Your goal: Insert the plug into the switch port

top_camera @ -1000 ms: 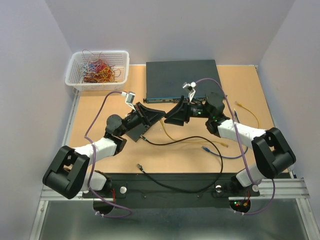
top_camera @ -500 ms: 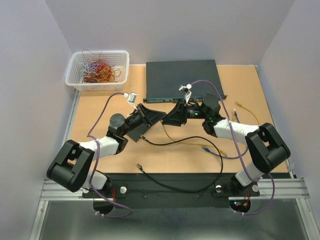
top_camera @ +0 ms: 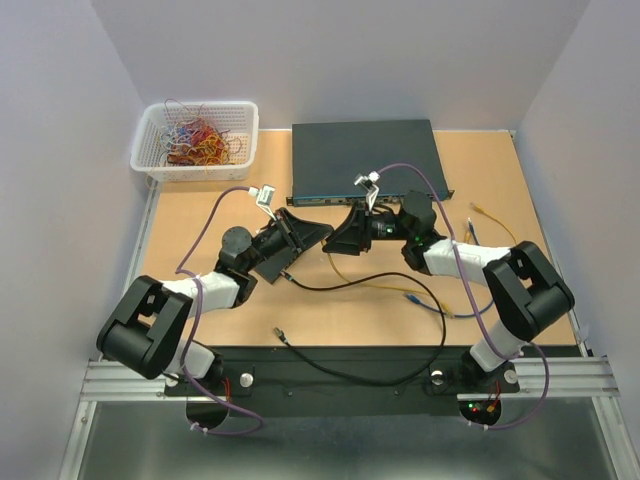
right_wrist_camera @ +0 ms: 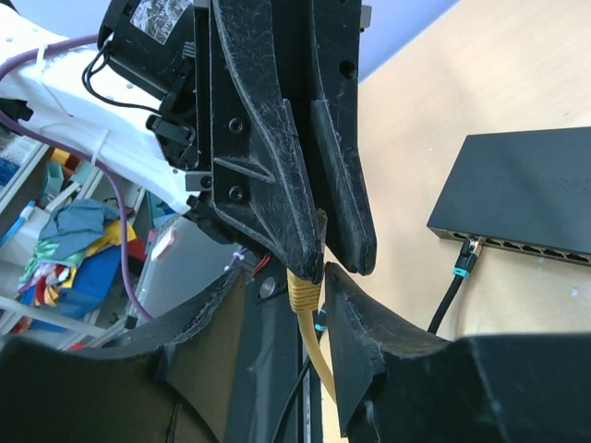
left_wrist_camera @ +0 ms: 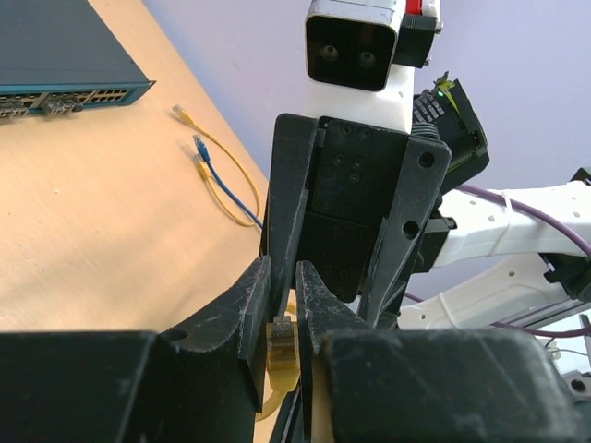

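The dark switch [top_camera: 365, 155] lies at the back of the table, its port row facing the arms [left_wrist_camera: 55, 88]. My left gripper [left_wrist_camera: 283, 272] is shut on the yellow plug [left_wrist_camera: 282, 343], contacts pointing away from the wrist. The two grippers meet nose to nose in front of the switch [top_camera: 330, 236]. In the right wrist view the plug's ribbed yellow boot [right_wrist_camera: 303, 293] hangs below the left gripper's fingers [right_wrist_camera: 268, 175]. It sits between the jaws of my right gripper [right_wrist_camera: 288, 281], which stand apart: one finger [right_wrist_camera: 365, 341] is close beside the cable, the other [right_wrist_camera: 199, 355] is clear of it.
A black cable [right_wrist_camera: 459, 277] is plugged into the small black box at the left and trails across the table [top_camera: 340, 288]. Loose yellow [top_camera: 492, 215] and blue [top_camera: 412, 298] cables lie at the right. A white basket [top_camera: 148, 160] of coloured wires stands at the back left.
The right gripper is still close to the left gripper and its jaws have narrowed around the plug's boot. The left gripper still holds the plug.
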You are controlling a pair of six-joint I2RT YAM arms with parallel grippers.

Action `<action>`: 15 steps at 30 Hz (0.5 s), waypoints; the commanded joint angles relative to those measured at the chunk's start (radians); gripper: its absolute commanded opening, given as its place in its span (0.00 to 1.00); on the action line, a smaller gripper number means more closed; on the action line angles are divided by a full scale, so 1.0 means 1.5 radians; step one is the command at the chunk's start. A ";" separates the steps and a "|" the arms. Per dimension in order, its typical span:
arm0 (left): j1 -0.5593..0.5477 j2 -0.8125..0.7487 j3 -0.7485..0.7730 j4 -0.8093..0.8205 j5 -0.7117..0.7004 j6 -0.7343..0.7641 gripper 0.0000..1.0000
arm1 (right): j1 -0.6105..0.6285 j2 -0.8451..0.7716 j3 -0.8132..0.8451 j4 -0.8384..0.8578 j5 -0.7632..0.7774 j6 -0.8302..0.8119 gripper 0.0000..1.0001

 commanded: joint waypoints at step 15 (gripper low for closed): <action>0.004 -0.010 -0.011 0.526 -0.001 -0.001 0.00 | 0.010 0.010 -0.006 0.052 -0.019 0.002 0.17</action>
